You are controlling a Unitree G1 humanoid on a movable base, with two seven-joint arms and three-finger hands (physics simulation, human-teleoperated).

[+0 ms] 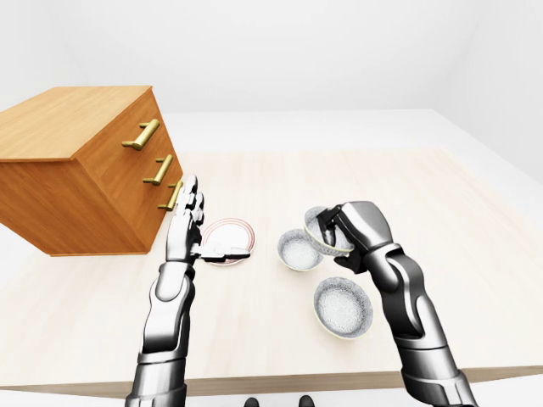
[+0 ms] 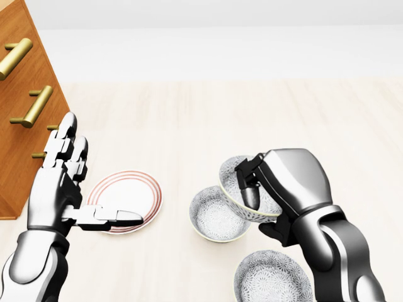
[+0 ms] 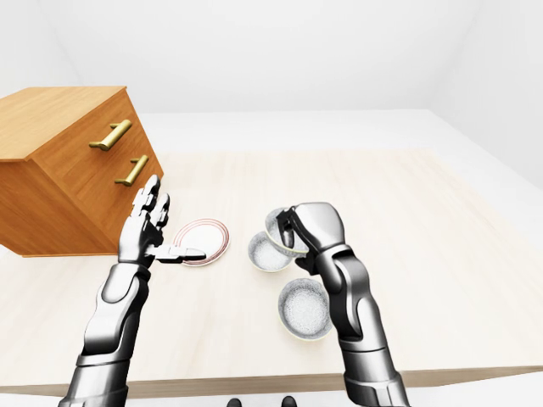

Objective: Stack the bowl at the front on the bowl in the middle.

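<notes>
Right robot hand grips a tilted bowl by its rim, lifted just right of the middle bowl. Shift it left, level it, centre, then lower. Left robot hand spread open, empty, beside the plate

Bare simulated room, likely home-style dining setup: plain white walls, pale wood tabletop, wooden drawer chest with brass handles, patterned bowls, plate.
</notes>
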